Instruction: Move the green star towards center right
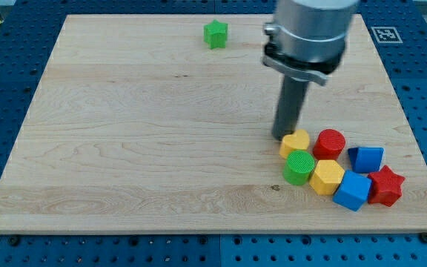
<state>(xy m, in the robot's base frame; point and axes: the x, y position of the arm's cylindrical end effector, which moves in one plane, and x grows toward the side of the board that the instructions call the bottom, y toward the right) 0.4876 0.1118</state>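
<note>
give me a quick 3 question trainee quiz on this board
1. True or false: my tip touches the green star.
2. Which block lies nearest my tip? A) red star B) yellow block C) blue cube
3. Fill in: the green star sits near the view's ____ edge.

Key: 1 false, they are well apart. 2 B. 3 top.

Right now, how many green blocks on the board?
2. The green star sits alone near the view's top edge. The green cylinder is in the cluster at the view's lower right, just below my tip. None look hidden.
</note>
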